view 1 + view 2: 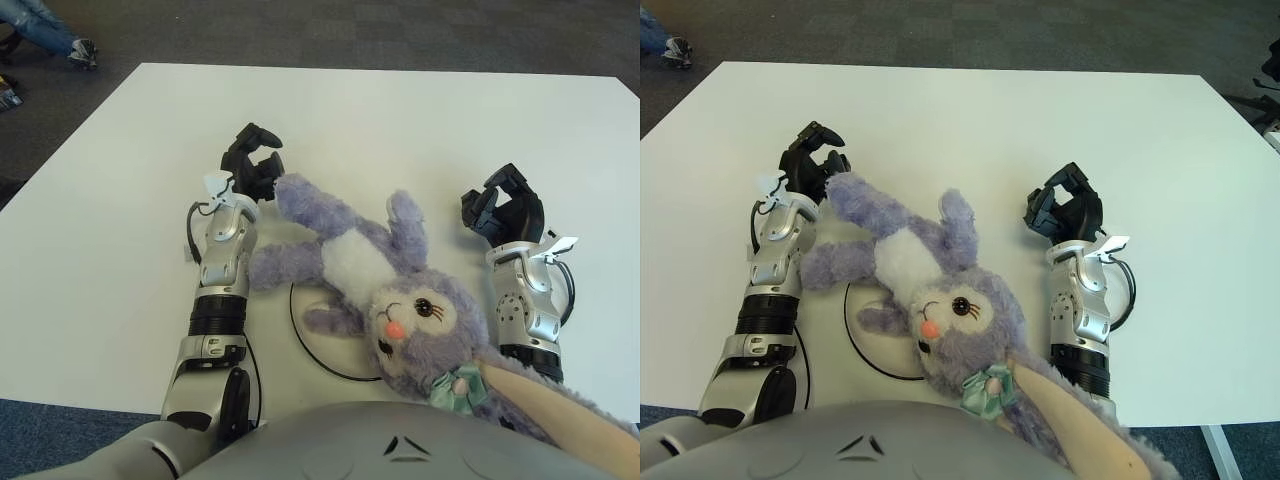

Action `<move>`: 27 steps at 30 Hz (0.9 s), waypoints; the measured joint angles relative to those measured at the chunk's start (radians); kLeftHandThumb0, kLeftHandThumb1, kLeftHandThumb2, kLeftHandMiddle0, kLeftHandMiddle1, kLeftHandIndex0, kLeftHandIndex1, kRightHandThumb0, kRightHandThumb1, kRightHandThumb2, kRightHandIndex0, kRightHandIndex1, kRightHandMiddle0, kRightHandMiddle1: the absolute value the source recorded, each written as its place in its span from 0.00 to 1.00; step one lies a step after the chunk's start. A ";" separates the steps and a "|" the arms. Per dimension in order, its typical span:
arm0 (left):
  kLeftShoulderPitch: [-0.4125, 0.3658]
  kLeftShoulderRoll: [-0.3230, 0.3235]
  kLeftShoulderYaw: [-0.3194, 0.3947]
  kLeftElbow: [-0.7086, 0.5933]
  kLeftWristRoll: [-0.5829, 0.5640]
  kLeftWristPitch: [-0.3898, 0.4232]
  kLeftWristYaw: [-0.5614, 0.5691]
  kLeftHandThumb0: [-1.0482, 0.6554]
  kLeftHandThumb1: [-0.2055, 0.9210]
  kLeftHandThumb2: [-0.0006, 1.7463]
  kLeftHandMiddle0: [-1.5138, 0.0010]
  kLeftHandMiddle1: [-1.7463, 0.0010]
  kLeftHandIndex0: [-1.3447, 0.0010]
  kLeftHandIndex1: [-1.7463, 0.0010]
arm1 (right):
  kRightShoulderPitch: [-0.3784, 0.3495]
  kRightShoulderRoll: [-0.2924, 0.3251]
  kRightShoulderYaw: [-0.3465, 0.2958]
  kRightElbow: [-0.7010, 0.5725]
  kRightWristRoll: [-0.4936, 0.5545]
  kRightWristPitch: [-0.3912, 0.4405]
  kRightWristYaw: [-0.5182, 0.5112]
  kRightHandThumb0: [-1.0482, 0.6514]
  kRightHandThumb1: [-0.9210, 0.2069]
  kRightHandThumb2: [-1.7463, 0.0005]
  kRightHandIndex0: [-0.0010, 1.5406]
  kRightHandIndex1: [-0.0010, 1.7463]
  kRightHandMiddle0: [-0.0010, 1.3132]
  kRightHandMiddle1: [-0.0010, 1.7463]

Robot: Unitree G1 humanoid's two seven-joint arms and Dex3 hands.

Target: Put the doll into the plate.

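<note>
On the plate [322, 355] lies the doll [370, 275], shoe [80, 50] top left

Pretty bright, even light, soft from overhead. Only faint shadows on the table [420, 120] hugging the doll [360, 270]. No glare; everything's sharp around it.

Both forearms are silver metal with black ribbed joint rings and thin black cables; the left hand [252, 160] and right hand [505, 210] are black, the torso smooth grey.
</note>
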 measured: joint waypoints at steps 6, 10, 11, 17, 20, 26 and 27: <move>0.000 -0.002 0.000 0.003 0.001 -0.007 0.001 0.32 0.41 0.80 0.17 0.00 0.50 0.00 | 0.000 0.000 -0.003 0.000 0.000 0.000 0.004 0.28 0.72 0.09 0.80 1.00 0.61 1.00; 0.000 -0.005 0.000 0.003 0.001 -0.007 0.001 0.32 0.40 0.80 0.17 0.00 0.50 0.00 | 0.000 0.000 -0.003 0.000 0.000 0.001 0.007 0.28 0.72 0.10 0.79 1.00 0.60 1.00; 0.000 -0.005 0.000 0.003 0.001 -0.007 0.001 0.32 0.40 0.80 0.17 0.00 0.50 0.00 | 0.000 0.000 -0.003 0.000 0.000 0.002 0.007 0.28 0.72 0.10 0.79 1.00 0.60 1.00; 0.000 -0.009 0.000 0.003 -0.002 -0.006 0.002 0.32 0.40 0.80 0.18 0.00 0.50 0.00 | 0.000 -0.002 -0.002 0.000 -0.008 0.015 0.007 0.29 0.69 0.12 0.79 1.00 0.58 1.00; 0.000 -0.011 0.001 0.003 -0.005 -0.005 -0.001 0.32 0.40 0.80 0.18 0.00 0.50 0.00 | 0.000 -0.003 0.000 0.000 -0.013 0.025 0.006 0.29 0.67 0.13 0.79 1.00 0.57 1.00; 0.000 -0.013 0.004 0.003 -0.025 0.003 -0.015 0.32 0.41 0.80 0.18 0.00 0.51 0.00 | 0.000 -0.006 -0.001 0.000 -0.015 0.029 0.006 0.30 0.66 0.15 0.80 1.00 0.56 1.00; 0.000 -0.014 0.005 0.004 -0.029 0.007 -0.017 0.32 0.41 0.80 0.18 0.00 0.50 0.00 | 0.000 -0.006 -0.002 0.001 -0.015 0.029 0.006 0.30 0.66 0.15 0.80 1.00 0.56 1.00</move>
